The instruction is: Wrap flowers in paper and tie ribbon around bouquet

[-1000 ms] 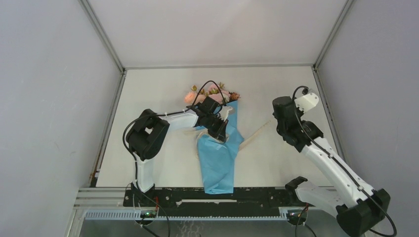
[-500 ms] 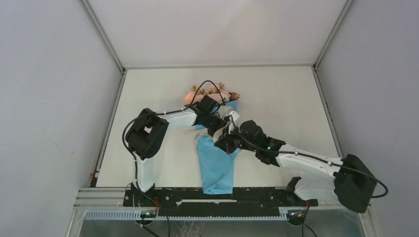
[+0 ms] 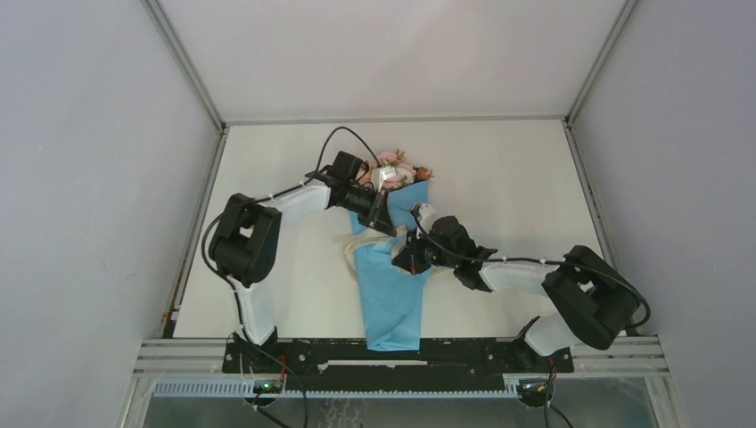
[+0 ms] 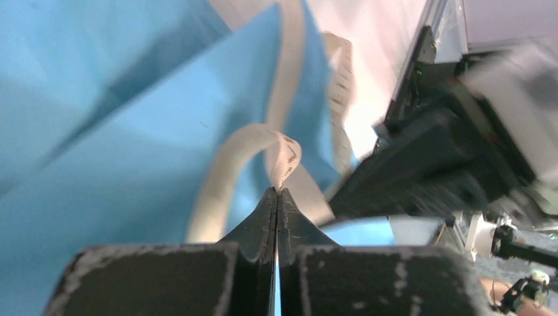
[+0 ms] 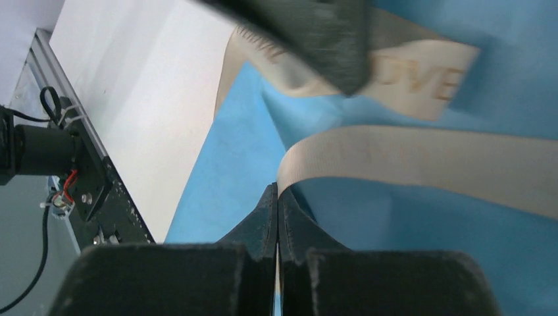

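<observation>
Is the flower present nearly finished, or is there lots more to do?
Done: the pink roses already sit inside the light blue paper cone. In hand: the left gripper and right gripper each pinch the cream fabric ribbon, which lies across the paper. Left: no knot or bow shows yet, so the tying remains.

Two-arm unit: white shells, black joints.
Left arm (image 3: 294,201) and right arm (image 3: 521,267) have white links between bulky black joint housings; a thin black cable (image 3: 339,129) arcs above the left wrist; left fingers (image 4: 253,230) and right fingers (image 5: 256,224) are black, edges scuffed grey.
</observation>
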You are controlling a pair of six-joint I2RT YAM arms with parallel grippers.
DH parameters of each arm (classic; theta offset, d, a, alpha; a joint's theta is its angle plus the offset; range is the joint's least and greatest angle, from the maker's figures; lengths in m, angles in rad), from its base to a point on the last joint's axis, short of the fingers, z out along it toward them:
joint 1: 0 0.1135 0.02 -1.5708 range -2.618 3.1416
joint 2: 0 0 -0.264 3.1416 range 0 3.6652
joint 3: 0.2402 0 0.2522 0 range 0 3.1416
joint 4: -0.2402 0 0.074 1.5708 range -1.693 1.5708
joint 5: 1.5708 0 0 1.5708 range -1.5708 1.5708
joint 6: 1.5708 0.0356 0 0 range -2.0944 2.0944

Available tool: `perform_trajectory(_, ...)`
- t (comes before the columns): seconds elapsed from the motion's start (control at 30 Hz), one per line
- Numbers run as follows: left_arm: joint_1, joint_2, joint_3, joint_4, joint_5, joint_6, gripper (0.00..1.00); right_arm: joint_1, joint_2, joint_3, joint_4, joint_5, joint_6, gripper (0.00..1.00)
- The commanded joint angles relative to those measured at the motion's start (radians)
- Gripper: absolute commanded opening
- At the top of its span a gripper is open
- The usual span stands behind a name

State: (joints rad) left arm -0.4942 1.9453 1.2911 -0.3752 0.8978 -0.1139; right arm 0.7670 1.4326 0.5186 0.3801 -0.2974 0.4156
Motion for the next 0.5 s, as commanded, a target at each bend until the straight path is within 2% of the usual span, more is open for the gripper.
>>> perform_trajectory(0.0,0.028,-0.206,0.065,-0.184,0.112,0.151,0.0,-0.052,0.076,0.079,0.12,-0.069,0.051,0.0)
perform_trajectory(0.1,0.032,-0.276,0.072,-0.271,0.139,0.183,0.0,-0.075,0.132,0.131,0.139,-0.119,0.073,0.0)
perform_trajectory(0.23,0.008,-0.38,0.067,-0.281,0.17,0.205,0.0,-0.097,0.192,0.147,0.247,-0.191,0.142,0.04)
perform_trajectory(0.3,-0.01,-0.409,0.075,-0.281,0.18,0.217,0.0,-0.101,0.203,0.146,0.273,-0.204,0.157,0.13)
perform_trajectory(0.37,-0.018,-0.398,0.084,-0.266,0.197,0.211,0.0,-0.104,0.194,0.147,0.273,-0.212,0.162,0.28)
perform_trajectory(0.47,-0.018,-0.348,0.07,-0.188,0.189,0.134,0.0,-0.108,0.16,0.145,0.249,-0.235,0.153,0.45)
